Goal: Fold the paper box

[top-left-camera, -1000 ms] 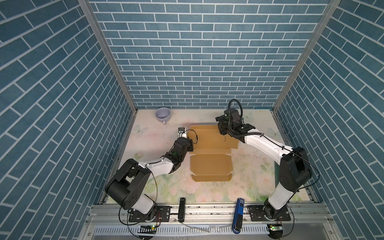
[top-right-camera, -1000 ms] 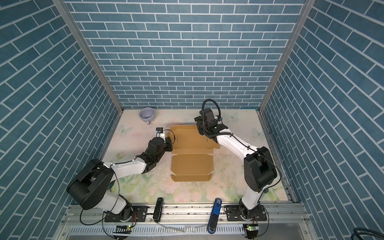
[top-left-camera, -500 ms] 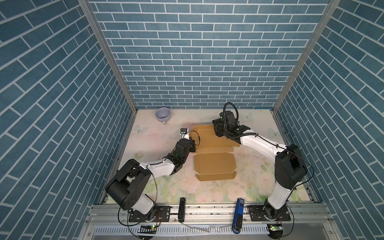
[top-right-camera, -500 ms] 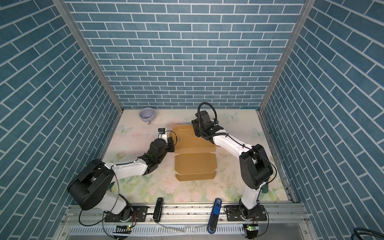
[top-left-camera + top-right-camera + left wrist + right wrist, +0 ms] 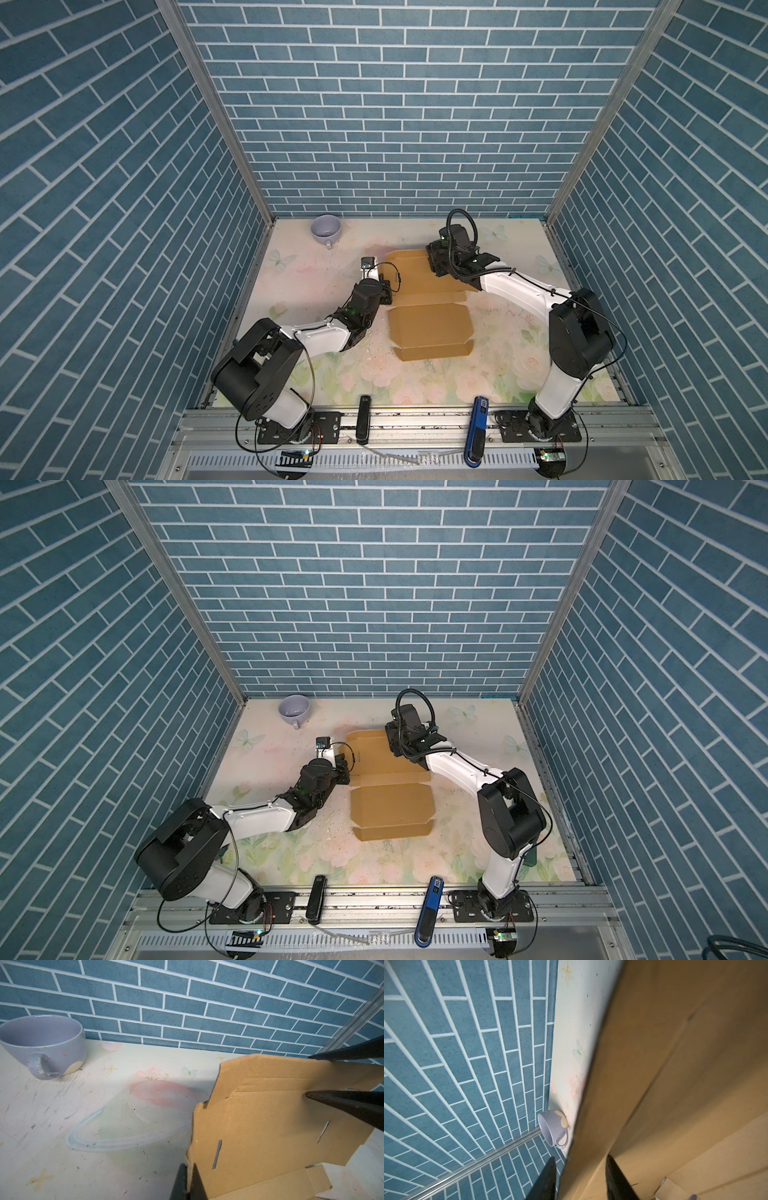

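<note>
Found the paper box point(image 5: 430, 328) lying in the middle of the surface point(image 5: 307, 282), far panel lifted off it. Saw the left gripper point(image 5: 188, 1178) pinched tight on that panel's left edge. Saw the right gripper point(image 5: 580, 1159) straddling its far edge, jaws apart.

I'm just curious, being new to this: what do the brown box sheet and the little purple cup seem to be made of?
The paper box: apparently matte tan cardboard, judging by its creases and cut slots. The cup: probably glazed ceramic, given its glossy, speckled lavender surface.
</note>
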Tool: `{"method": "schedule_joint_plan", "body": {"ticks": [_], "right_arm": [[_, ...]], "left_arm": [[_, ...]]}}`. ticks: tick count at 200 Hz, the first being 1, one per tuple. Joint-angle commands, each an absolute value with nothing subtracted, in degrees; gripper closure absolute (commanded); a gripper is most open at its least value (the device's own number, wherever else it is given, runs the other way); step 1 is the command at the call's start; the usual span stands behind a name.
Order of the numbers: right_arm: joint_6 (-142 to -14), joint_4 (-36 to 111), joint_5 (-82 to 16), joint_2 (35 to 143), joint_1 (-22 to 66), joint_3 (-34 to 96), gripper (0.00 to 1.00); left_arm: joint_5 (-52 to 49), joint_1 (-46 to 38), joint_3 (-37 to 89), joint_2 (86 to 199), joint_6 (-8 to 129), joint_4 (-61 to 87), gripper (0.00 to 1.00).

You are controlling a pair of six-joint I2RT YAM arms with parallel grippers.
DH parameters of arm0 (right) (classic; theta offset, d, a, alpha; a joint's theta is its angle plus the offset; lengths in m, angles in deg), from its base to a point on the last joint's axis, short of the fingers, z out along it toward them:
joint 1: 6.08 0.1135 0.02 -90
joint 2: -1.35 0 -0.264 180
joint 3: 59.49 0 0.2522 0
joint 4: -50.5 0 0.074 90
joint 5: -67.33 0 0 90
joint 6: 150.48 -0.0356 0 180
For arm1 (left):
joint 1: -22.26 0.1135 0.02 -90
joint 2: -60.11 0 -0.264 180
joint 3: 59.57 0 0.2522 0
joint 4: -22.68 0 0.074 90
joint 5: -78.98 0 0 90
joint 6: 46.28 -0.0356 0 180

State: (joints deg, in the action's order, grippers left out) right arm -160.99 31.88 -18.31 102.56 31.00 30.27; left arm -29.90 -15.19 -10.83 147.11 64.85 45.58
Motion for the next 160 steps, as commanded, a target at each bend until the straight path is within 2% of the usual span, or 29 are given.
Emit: {"method": "schedule_joint_plan", "body": {"ticks": [1,41,160], "right_arm": [[-162.8,31.9,-17.2,103.1,31.4,28.7,0.66],[-163.2,32.3,-16.9,102.5,31.6,27.4,0.72],[-164.4,35.1,-15.6,102.2,32.1,22.9,0.73]], "left_arm": [[-31.1,-15.7,-11.4,147.2,65.3,48.1,1.00],[-31.2,-16.0,-11.2,147.6,65.3,48.0,1.00],[-30.7,-17.1,-11.6,148.7,65.4,49.0,1.00]]}}
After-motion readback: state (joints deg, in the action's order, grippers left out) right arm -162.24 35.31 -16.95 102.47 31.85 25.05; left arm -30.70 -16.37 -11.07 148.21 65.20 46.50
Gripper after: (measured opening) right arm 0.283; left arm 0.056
